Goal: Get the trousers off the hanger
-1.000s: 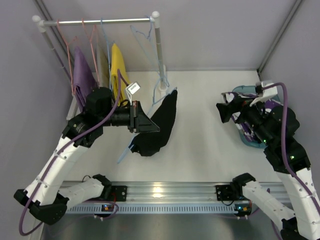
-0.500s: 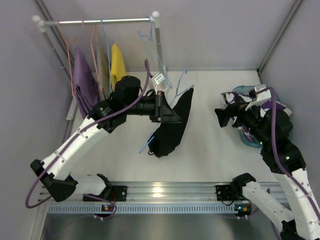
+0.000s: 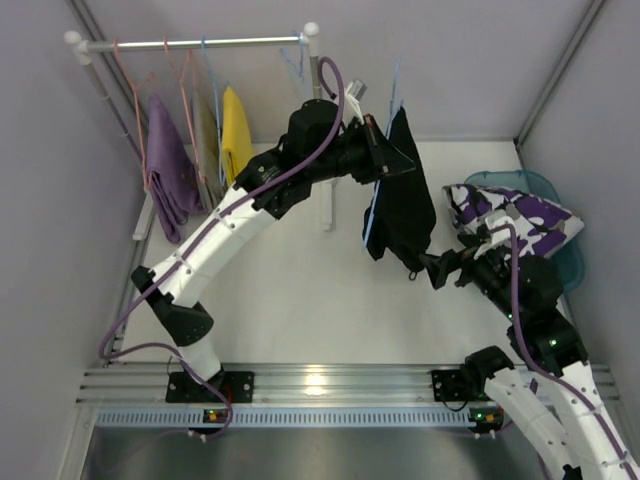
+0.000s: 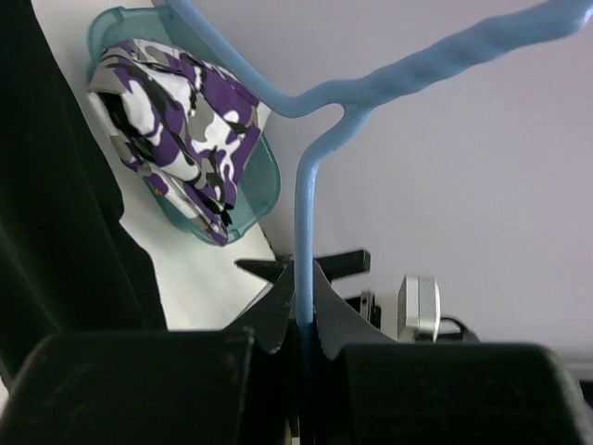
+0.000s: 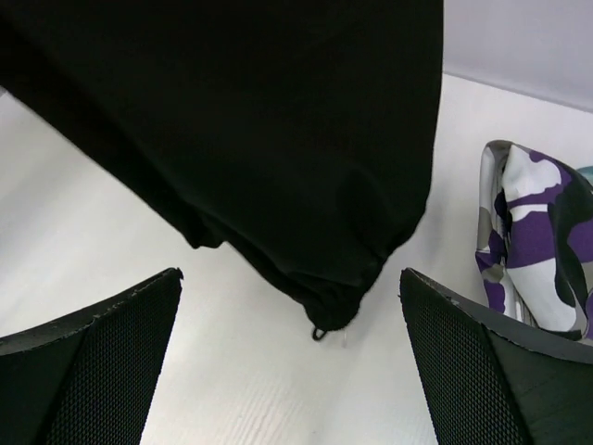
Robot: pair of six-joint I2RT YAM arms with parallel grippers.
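1. Bin (image 3: 535, 178), right of frame: holds camo trousers (image 3: 515, 215).
2. Left tool (image 3: 385, 150), upper centre: clamped on hanger (image 4: 303, 213) carrying black trousers (image 3: 405, 205).
3. Right tool (image 3: 440, 268): wide, just below them.
4. White tabletop (image 3: 300, 290); rack (image 3: 200, 43) upper left.

My left arm (image 3: 225, 235) and right arm (image 3: 540, 405) are built alike: white tube-shaped links between chunky black joints. A purple cable (image 3: 336, 82) runs along each. A green light (image 3: 548, 341) glows at the lower right. In the right wrist view, my black fingers (image 5: 102, 362) show a fine mesh texture.
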